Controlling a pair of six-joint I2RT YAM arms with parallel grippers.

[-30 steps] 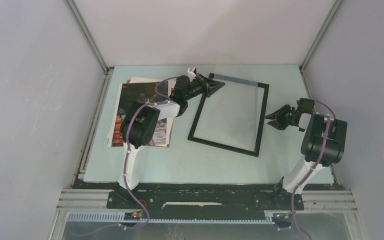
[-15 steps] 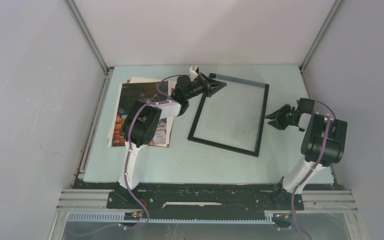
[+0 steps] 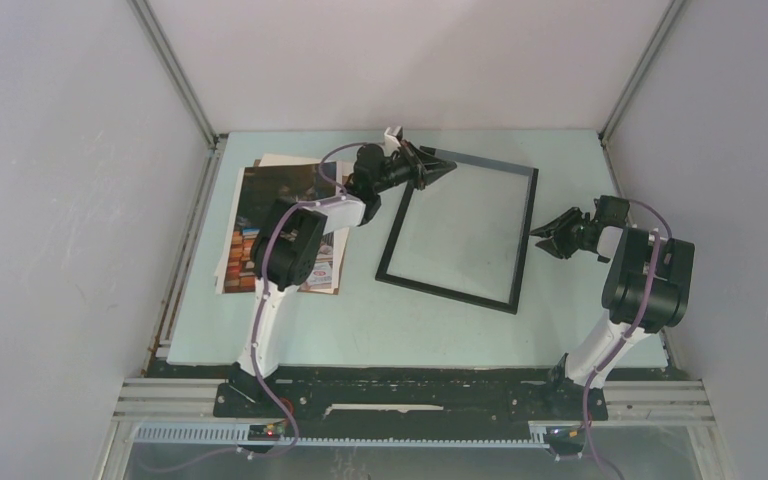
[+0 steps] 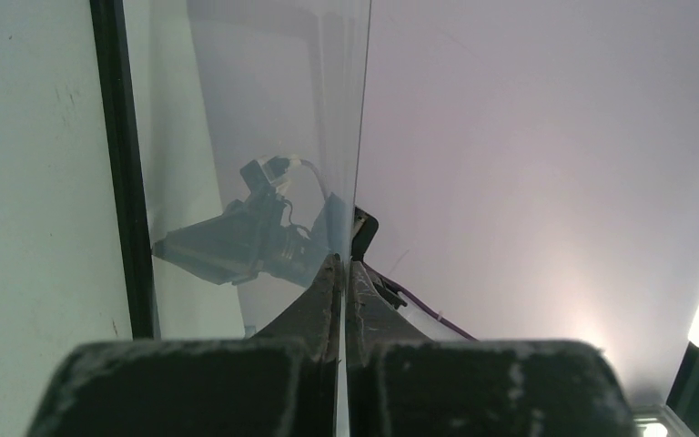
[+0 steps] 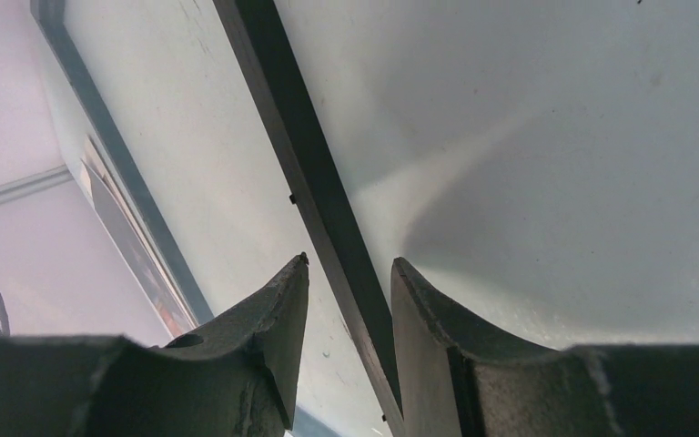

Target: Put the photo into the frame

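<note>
The photo (image 3: 265,195) lies flat on the left side of the table (image 3: 360,330), dark face up with its striped end toward the near edge. The left arm crosses over its right part, and a pale sheet (image 3: 275,159) shows from under its far edge. Well apart to its right lies the black frame (image 3: 445,292), turned a little askew, with its clear pane (image 3: 460,225) showing the table through it. At the frame's far left corner the left claw (image 3: 443,167) is clenched tight. In its wrist view the fingertips (image 4: 341,264) pinch the thin edge of the pane (image 4: 237,109), which stands tilted up from the frame's black bar (image 4: 120,164) and mirrors the claw in its surface. On the other side, the right claw (image 3: 540,235) sits low at the middle of the frame's right edge with its jaws parted. In its wrist view the black bar (image 5: 308,173) runs through the gap between the two fingers (image 5: 350,264). Whether either finger touches the bar cannot be told, and the claw grasps nothing.
</note>
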